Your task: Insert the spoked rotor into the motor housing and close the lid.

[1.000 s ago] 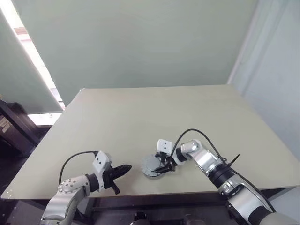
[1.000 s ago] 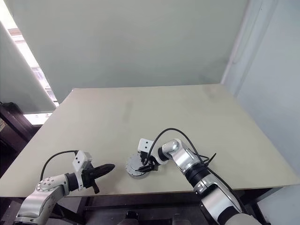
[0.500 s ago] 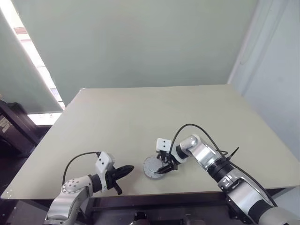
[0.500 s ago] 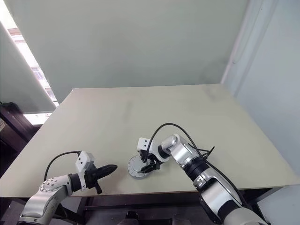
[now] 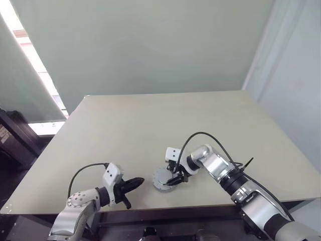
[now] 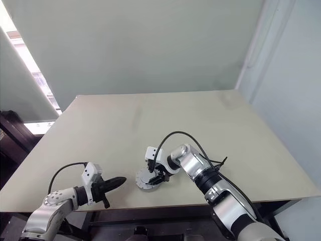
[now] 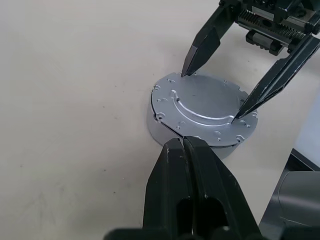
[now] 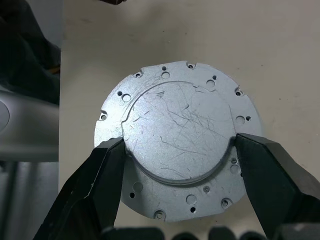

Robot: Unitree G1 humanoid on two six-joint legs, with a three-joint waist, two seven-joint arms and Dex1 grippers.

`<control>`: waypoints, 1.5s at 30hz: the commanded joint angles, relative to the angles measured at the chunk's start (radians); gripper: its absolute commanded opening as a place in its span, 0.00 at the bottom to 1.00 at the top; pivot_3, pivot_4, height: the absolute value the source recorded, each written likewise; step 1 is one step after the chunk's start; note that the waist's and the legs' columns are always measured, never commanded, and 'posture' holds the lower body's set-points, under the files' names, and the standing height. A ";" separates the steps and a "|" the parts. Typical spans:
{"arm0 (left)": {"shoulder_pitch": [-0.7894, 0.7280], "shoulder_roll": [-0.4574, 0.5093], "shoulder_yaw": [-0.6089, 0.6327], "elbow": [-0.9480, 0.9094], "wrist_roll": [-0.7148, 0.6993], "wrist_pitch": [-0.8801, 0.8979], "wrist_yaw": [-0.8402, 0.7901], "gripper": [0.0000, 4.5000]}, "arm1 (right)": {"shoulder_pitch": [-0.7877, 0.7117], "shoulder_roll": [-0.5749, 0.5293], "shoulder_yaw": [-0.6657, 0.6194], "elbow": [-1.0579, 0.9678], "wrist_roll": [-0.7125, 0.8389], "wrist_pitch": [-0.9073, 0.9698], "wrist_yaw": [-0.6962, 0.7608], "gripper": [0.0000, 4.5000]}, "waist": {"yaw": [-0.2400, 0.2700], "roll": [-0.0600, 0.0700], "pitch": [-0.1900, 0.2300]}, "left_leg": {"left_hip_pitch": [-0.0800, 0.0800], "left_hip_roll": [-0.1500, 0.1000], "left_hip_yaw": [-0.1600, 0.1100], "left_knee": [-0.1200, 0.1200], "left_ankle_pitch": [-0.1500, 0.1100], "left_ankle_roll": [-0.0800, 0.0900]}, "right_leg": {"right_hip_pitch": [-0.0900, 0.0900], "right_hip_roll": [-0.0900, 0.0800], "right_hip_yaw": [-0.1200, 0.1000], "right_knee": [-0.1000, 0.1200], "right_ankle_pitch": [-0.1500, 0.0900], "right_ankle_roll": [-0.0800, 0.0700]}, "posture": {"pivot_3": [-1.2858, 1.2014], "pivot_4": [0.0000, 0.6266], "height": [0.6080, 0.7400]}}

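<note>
The lid [image 8: 177, 130], a scratched grey metal disc with a raised round centre and small holes around its rim, lies flat near the table's front edge [image 5: 162, 178]. Under it shows the grey side wall of the motor housing [image 7: 162, 131]. The spoked rotor is hidden. My right gripper [image 8: 178, 145] comes down on the lid from the right, its fingertips [image 7: 189, 64] pressed against opposite sides of the raised centre. My left gripper [image 7: 182, 142] is shut and empty. It points at the lid's near rim from the left [image 5: 139, 181], just short of it.
The beige table [image 5: 150, 125] spreads far behind the parts; its front edge [image 5: 200, 206] runs just below them. A black cable [image 5: 200, 135] loops over my right wrist. Dark furniture [image 5: 15, 140] stands beyond the table's left edge.
My right wrist has tipped a little over the lid, fingers staying on it. The left gripper has moved a little right, toward the lid, and the lid has hardly moved.
</note>
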 commanded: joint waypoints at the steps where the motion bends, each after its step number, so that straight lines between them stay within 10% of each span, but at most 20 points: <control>1: -0.016 0.000 0.002 -0.003 0.001 -0.022 -0.008 0.00 | 0.004 0.002 0.003 -0.033 -0.006 0.036 -0.020 0.72 | 0.000 0.000 0.000 | 0.000 0.000 0.000 0.000 0.000 0.000 | 0.000 0.000 0.000 0.000 0.000 0.000 | 0.52 0.00 1.00; 45: -0.044 0.001 -0.010 0.029 0.010 -0.032 -0.022 0.00 | 0.018 0.023 -0.048 -0.146 0.120 0.282 -0.108 0.72 | 0.000 0.000 0.000 | 0.000 0.001 0.000 -0.003 0.000 0.000 | -0.002 0.001 -0.001 -0.001 0.000 0.000 | 0.52 0.00 1.00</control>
